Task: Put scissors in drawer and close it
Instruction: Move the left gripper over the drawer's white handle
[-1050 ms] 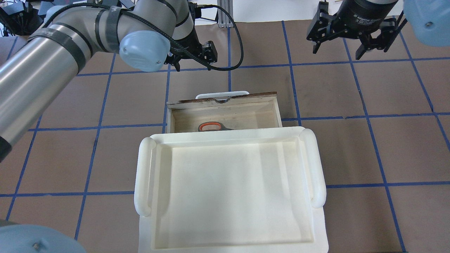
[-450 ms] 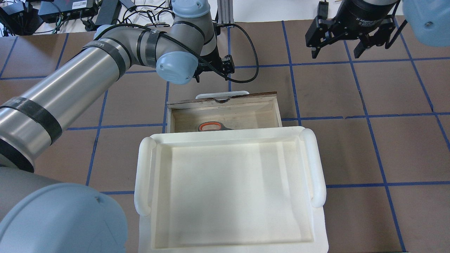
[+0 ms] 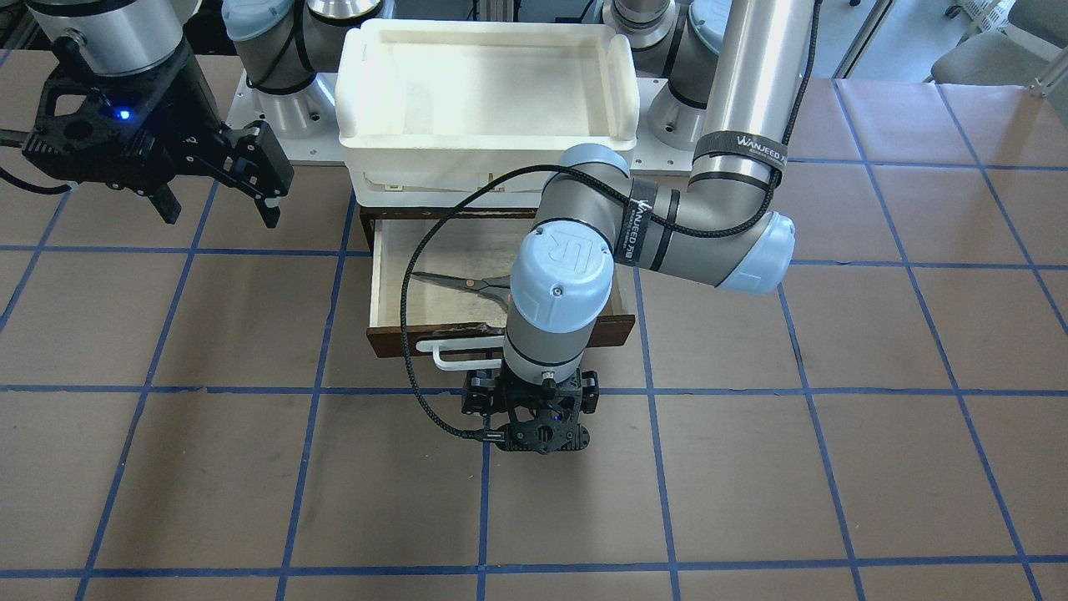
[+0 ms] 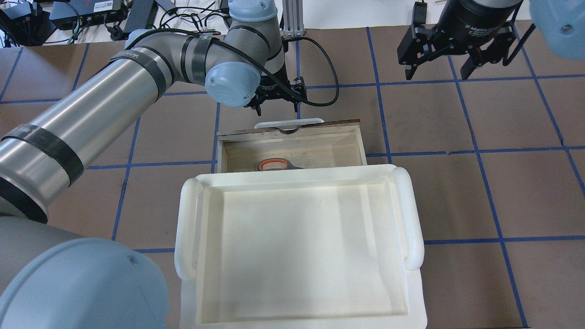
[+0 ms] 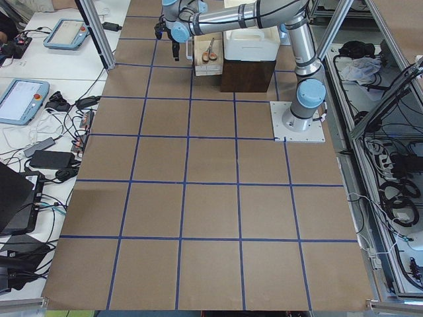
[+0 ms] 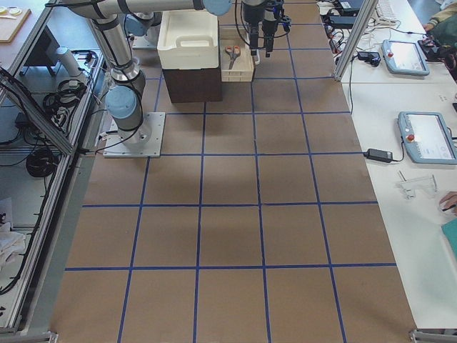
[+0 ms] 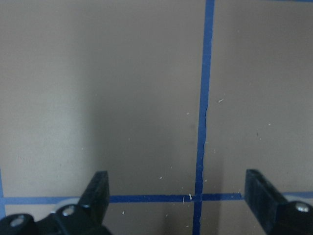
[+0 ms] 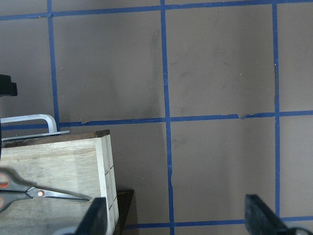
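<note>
We start at the left claw (image 4: 277, 108), which hangs pointing down over the brown paper-covered table (image 4: 457, 192) with its blue tape grid. Its two black fingers (image 7: 98, 191) stand spread wide in the wrist view, and only bare table and a crossing of tape lines show between them, so it grips nothing. Just behind this claw, toward the robot's base, we see the white bar handle (image 4: 288, 122) on the dark brown front of the wide, shallow wooden drawer (image 4: 292, 131). Claw and handle are near each other, but we cannot tell if they touch. The drawer stands pulled out from under the large white plastic tray (image 4: 187, 228), its pale plywood floor open to view. Further back from the left claw, the small silver-bladed scissors (image 3: 459, 284) with orange-and-grey loop handles lie flat on that floor. Their blades point toward the robot's right, and their handles are partly hidden by the tray rim from above and by the left arm from the front. Moving right, the right claw (image 4: 436, 68) hangs well apart from the drawer, beyond its right front corner. It is also spread wide and carries nothing. The scissors lie off to its left and back toward the base.
</note>
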`<action>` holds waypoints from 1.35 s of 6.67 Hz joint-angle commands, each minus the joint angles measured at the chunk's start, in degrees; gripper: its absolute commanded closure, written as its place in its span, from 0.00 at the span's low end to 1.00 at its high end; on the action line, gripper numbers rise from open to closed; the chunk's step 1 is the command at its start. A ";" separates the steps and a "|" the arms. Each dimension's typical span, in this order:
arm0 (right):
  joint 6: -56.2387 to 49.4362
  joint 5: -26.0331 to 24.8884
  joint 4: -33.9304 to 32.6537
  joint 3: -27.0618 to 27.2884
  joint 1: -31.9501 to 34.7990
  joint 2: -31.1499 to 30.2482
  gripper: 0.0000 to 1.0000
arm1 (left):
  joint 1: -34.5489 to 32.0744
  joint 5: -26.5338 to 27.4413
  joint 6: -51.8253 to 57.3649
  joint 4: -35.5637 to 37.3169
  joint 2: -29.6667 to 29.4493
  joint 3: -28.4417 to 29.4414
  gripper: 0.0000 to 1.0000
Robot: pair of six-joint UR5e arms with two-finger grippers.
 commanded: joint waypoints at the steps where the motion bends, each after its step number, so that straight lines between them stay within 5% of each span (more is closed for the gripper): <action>1: 0.02 0.02 0.09 0.08 0.03 0.03 0.00 | -0.09 -0.33 -0.16 -4.07 0.50 1.28 0.00; 9: 0.10 -0.15 0.09 0.08 -0.06 -0.05 0.00 | -0.09 -3.14 -1.65 -11.00 1.90 1.37 0.00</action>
